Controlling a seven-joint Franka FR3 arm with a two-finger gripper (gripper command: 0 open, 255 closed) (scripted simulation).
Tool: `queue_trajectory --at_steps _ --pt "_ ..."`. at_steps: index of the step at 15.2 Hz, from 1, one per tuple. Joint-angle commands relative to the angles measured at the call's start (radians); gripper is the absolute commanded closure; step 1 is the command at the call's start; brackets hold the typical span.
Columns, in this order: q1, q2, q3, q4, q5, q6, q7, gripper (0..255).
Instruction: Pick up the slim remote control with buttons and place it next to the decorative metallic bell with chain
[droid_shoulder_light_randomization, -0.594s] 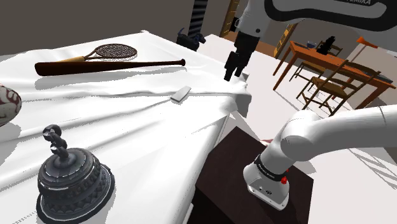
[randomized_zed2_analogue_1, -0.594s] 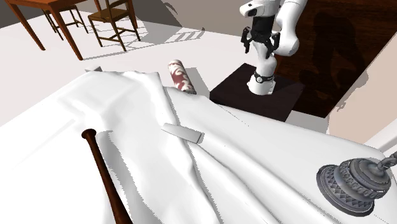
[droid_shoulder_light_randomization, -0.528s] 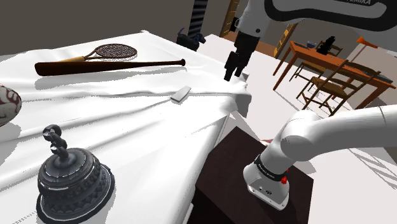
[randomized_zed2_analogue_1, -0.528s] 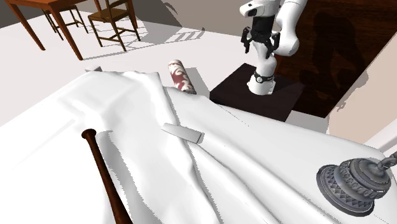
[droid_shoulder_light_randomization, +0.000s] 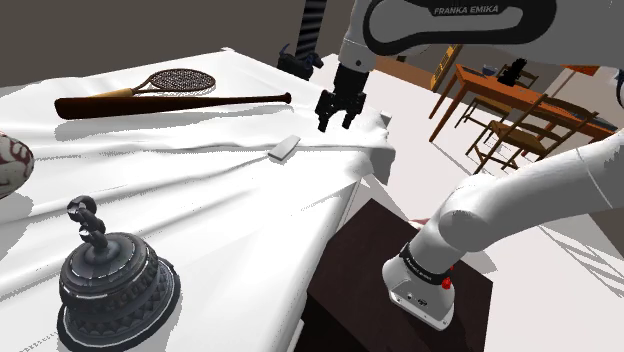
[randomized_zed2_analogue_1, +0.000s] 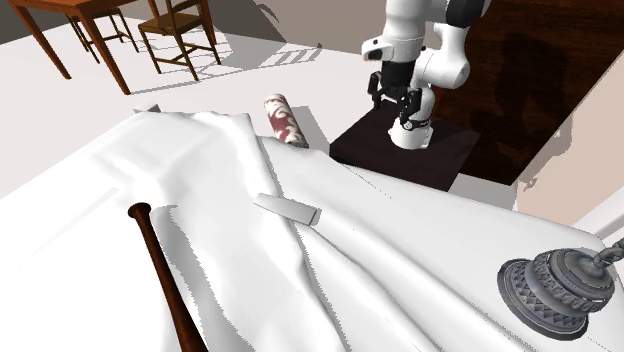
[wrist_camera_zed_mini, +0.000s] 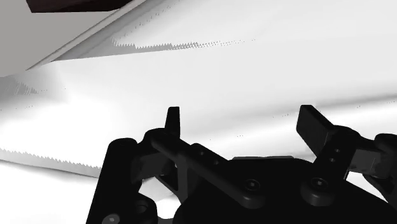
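The white, rumpled cloth-covered surface (droid_shoulder_light_randomization: 210, 205) ends in a draped edge just beside the dark box stand (droid_shoulder_light_randomization: 350, 275). Between the long brown wooden bat (droid_shoulder_light_randomization: 170, 101) and the dark metallic bell with a chain (droid_shoulder_light_randomization: 112, 280), the cloth lies open. The white arm (droid_shoulder_light_randomization: 520, 200) now arches farther toward the shoulder view's left than half a second ago. Its black gripper (droid_shoulder_light_randomization: 337, 122) has come down over the cloth near its corner, fingers spread apart with nothing between them. The slim, pale grey remote control (droid_shoulder_light_randomization: 285, 148) lies flat where it was, near the edge. It sits just beyond the gripper toward the shoulder view's left, well apart from the bell.
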Motion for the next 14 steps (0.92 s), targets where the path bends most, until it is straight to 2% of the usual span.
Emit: queue_trajectory --at_steps 1,7,14 --pt "-0.018 0.077 0.015 0.026 -0.001 0.056 0.063 0" --pt "-0.066 0.299 0.042 0.11 -0.023 0.203 0.246 0" --pt "-0.104 0.554 0.034 0.25 -0.073 0.323 0.456 0"
